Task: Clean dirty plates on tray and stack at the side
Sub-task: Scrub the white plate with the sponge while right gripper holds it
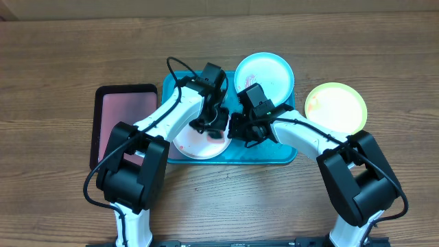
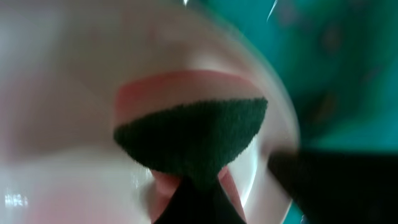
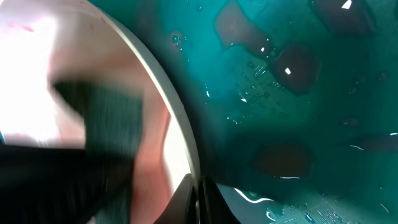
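Note:
On the teal tray [image 1: 274,152] lies the white plate [image 1: 195,145], smeared red. My left gripper [image 1: 211,122] is shut on a dark green sponge [image 2: 193,134], which presses on the white plate [image 2: 62,93] at a red smear [image 2: 180,84]. My right gripper [image 1: 238,130] is shut on that plate's right rim [image 3: 168,106], one finger on each side of it [image 3: 198,196]. At the tray's back right corner rests the light blue plate [image 1: 267,74], faintly red-marked. The yellow-green plate [image 1: 336,106] sits on the table to the right of the tray.
A smaller black-rimmed tray with a pink inside [image 1: 123,123] lies to the left of the teal tray. The teal tray floor [image 3: 280,93] is wet with droplets. Both arms cross over the tray's front half.

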